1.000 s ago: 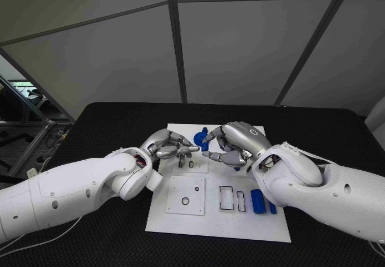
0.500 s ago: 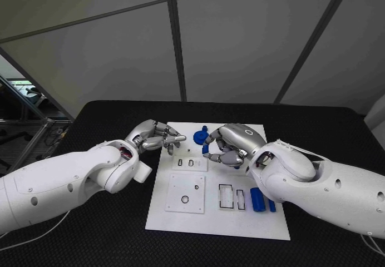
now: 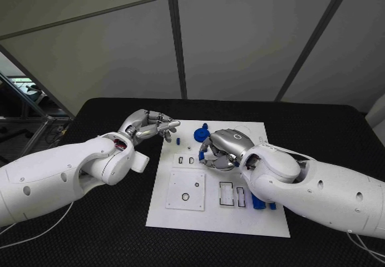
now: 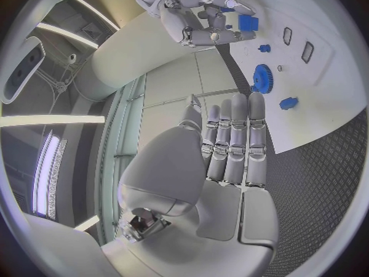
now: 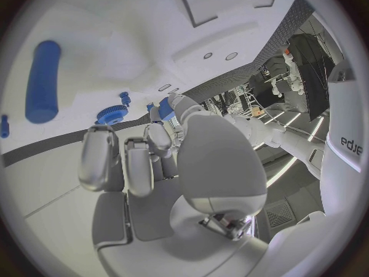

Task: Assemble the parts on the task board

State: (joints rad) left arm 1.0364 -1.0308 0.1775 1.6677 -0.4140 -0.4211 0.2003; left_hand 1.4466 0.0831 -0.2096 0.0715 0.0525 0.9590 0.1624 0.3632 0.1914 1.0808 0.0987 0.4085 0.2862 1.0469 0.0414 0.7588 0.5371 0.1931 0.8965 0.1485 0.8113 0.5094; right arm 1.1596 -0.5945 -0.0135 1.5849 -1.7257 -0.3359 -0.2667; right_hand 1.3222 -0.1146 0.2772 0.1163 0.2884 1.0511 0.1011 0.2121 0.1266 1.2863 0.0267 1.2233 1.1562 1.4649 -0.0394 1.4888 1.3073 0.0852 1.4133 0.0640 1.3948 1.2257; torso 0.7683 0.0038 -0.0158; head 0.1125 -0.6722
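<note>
R hand (image 3: 222,149) sits low over the board (image 3: 208,219), fingers curled round a small blue part (image 4: 248,23), pinched at the tips. L hand (image 3: 149,125) hovers off the board's far-left corner, fingers straight and close together, holding nothing. Gear (image 3: 201,134) lies flat at the far edge, cylinder (image 3: 257,201) near R forearm. Parts look like light, stiff, slick plastic; probably best to grip the gear by its rim and the cylinder mid-length.
</note>
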